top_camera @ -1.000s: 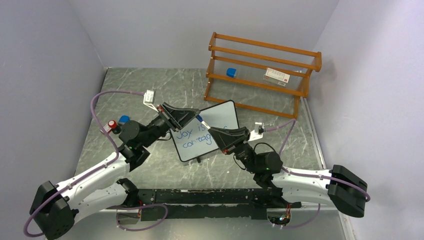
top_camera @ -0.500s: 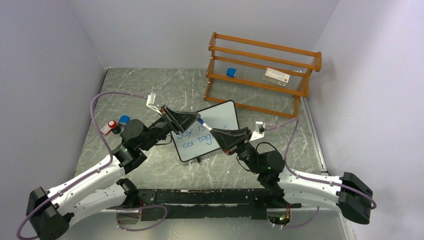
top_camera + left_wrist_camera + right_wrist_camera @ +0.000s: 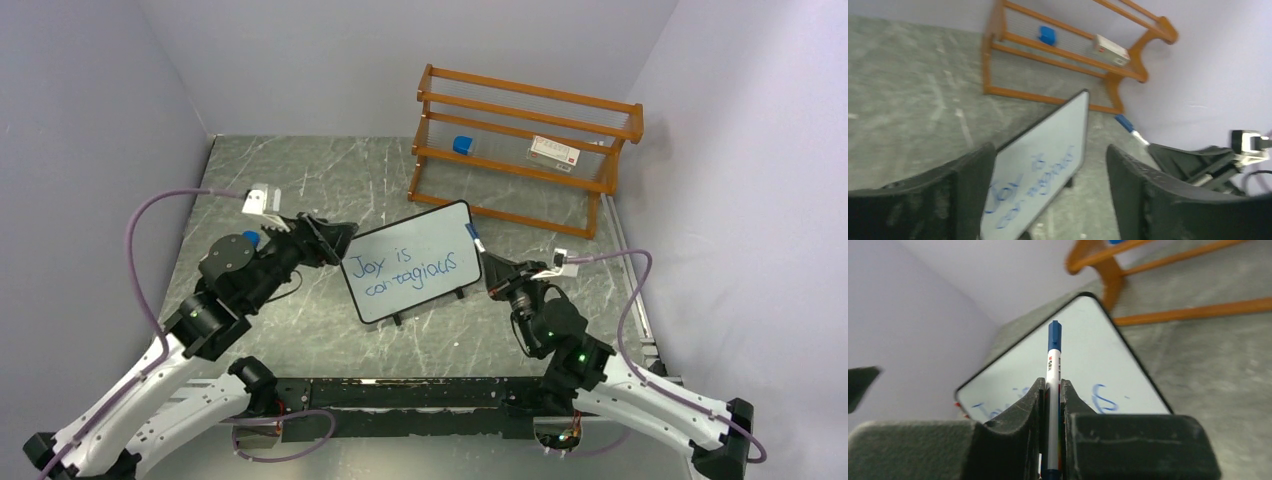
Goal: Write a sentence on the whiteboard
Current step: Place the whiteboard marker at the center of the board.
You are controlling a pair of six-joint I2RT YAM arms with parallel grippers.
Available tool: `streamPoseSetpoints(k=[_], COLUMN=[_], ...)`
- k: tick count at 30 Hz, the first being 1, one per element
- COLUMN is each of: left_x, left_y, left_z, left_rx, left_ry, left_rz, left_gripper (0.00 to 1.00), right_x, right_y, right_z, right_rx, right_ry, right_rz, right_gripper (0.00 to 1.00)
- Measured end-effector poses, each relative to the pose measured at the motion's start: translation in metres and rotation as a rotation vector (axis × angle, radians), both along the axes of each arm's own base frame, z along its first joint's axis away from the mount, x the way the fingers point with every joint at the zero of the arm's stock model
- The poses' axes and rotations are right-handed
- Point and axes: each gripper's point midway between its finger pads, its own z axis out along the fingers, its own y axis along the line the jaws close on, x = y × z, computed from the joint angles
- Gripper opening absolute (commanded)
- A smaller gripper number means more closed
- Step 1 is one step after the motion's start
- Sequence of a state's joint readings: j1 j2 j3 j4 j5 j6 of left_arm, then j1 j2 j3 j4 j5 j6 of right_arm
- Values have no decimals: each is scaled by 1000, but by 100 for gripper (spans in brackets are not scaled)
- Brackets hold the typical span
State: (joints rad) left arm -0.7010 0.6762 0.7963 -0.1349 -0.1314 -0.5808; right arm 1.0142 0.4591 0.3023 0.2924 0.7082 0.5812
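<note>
Where the top view looks down, the whiteboard (image 3: 412, 262) is seen near the middle of the tabletop (image 3: 300, 170), the sentence (image 3: 410, 272) written on it in blue. The left gripper (image 3: 342, 237) is set just off its left edge and the right gripper (image 3: 488, 266) off its right. In the left wrist view, the jaws are shown spread wide and empty. In the right wrist view, a marker (image 3: 1053, 375) is shown clamped between closed jaws.

1. The left gripper (image 3: 333, 238) now stands open, drawn back left off the whiteboard (image 3: 445, 222).
2. The right gripper (image 3: 493, 268), clamping the marker (image 3: 476, 240), now sits right of the board, uncovering the whole sentence (image 3: 412, 270).
</note>
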Motion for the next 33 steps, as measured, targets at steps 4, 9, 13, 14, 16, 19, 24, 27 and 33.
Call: streamPoseSetpoints(k=[4,9,13,14,16,19,24,27,33], left_x=[-5,-16,-23,-26,-30,-35,-45,-50,-64], left_y=[33,69,89,94,101,110,122,127,138], left_z=[-2,-12,-22,-23,-25,-25,-27,-28,-20], left_rx=[98,198,258,268,277,281,281,271,204], left_ry=[-31,-42,-31,-30,-31,-35,-37,-38,-77], left_rz=[102,200,250,259,276,293,313,318,326], left_gripper=[96,98,97,98,97,97,98,97,98], right_x=[0,-8,-16,-18,-20,-23,-30,-30,-40], right_y=[-33,-61,-75,-76,-80,-83,-95,-96,-102], right_z=[-36,-89,-126,-133,-144,-162,-192,-197,-207], right_rx=[-54,-114,-145,-149,-165,-185,-211,-167,-155], right_ry=[135,304,425,448,485,542,639,656,717], right_rz=[-139,-250,-321,-334,-358,-403,-501,-541,-563], right_gripper=[0,0,2,2,4,7,16,38,63])
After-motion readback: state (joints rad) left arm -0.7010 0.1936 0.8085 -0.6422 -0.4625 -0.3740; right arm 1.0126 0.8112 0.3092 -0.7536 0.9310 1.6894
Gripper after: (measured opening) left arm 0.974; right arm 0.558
